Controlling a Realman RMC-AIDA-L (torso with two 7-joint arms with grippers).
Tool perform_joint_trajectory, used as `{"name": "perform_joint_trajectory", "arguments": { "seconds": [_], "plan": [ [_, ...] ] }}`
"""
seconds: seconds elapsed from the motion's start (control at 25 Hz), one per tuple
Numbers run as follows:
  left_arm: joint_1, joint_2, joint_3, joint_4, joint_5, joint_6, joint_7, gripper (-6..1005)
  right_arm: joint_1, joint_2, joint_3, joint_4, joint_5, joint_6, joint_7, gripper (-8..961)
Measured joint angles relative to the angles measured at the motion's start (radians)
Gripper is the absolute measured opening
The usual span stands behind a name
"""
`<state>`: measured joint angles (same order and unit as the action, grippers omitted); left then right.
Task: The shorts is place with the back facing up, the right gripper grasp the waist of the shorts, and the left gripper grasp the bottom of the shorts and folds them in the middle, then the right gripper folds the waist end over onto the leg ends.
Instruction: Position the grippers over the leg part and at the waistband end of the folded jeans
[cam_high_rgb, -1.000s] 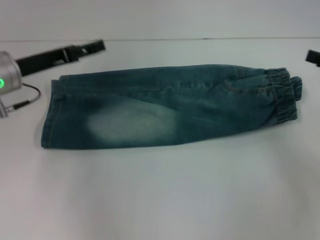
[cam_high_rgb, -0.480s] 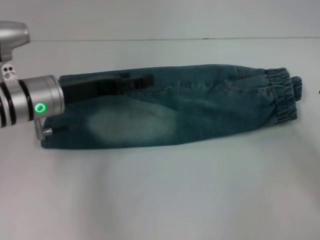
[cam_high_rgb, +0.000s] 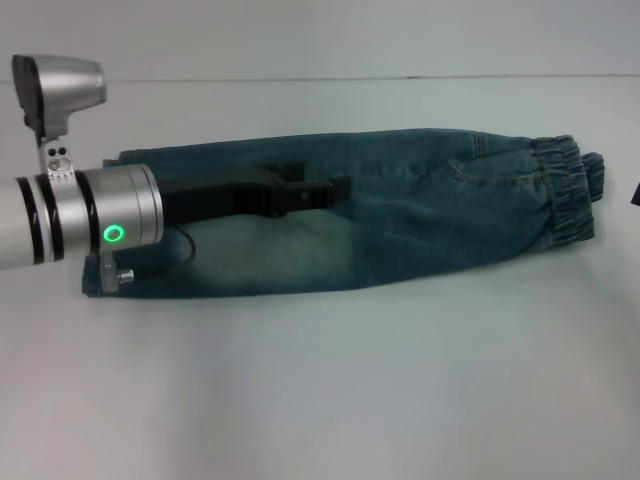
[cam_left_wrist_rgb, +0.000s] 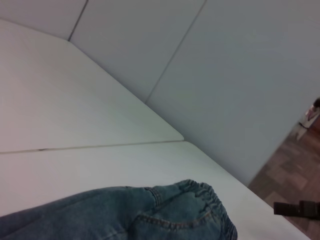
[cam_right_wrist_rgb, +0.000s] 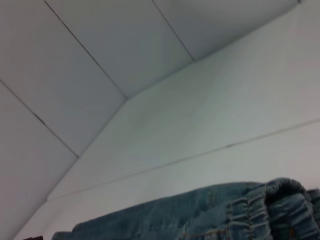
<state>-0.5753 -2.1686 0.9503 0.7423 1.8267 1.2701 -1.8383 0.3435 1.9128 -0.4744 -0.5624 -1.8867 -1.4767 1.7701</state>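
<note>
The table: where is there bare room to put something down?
The table is bare along its whole near strip, in front of the shorts, with a narrower strip behind them. The middle is crowded: the left gripper hangs over the denim.

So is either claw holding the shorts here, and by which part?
It cannot be told. The left claw lies over the middle of the shorts, far from the leg hems. The right claw is beside the waist, apart from it.

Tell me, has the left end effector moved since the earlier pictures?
Yes. The left end effector has come in from the table's left edge over the shorts, toward the waist.
</note>
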Motion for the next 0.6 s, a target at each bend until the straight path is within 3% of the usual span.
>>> {"name": "perform_joint_trajectory", "arguments": {
  "seconds": [0.36, 0.6],
  "plan": [
    [0.0, -0.002, 0.034, -0.015, -0.003, -0.005, 0.045, 919, 0.085, -0.047, -0.001, -0.005, -0.141, -0.004, 0.17, 777],
    [-0.009, -0.002, 0.035, -0.018, -0.018, -0.006, 0.072, 919, 0.144, -0.046, -0.002, 0.007, -0.178, 0.006, 0.282, 777]
  ]
}}
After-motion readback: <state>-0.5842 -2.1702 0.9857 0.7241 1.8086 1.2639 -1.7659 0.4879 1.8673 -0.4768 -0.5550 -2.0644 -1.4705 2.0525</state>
